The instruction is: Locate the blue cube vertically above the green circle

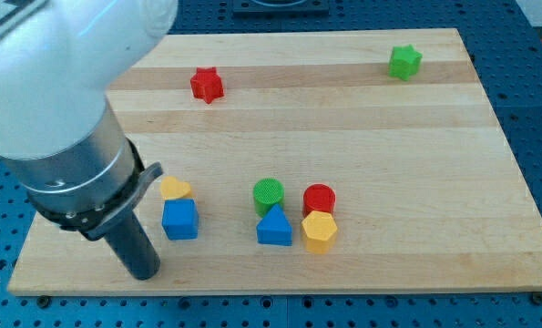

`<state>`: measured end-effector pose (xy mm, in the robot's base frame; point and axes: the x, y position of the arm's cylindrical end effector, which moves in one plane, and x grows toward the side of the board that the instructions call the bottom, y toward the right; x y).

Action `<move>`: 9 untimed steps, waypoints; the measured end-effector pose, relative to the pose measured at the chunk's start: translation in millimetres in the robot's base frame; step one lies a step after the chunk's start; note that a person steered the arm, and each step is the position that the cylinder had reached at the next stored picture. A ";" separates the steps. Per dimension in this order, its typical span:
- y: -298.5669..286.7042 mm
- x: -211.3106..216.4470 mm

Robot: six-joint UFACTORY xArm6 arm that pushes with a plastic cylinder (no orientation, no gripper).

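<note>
The blue cube [180,220] sits near the board's bottom left, with a yellow heart-shaped block [175,189] touching its top side. The green circle [269,195] stands to the cube's right, near the bottom middle. A blue triangle [274,227] lies just below the green circle. My tip [145,271] is at the end of the dark rod, just left of and below the blue cube, a small gap apart from it.
A red circle [320,199] sits right of the green circle, with a yellow hexagon [319,231] below it. A red star [207,85] is at the top left-centre and a green star [403,61] at the top right. The arm's white and grey body [61,109] covers the board's left side.
</note>
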<state>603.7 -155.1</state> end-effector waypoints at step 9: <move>115.5 -134.5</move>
<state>469.1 -39.6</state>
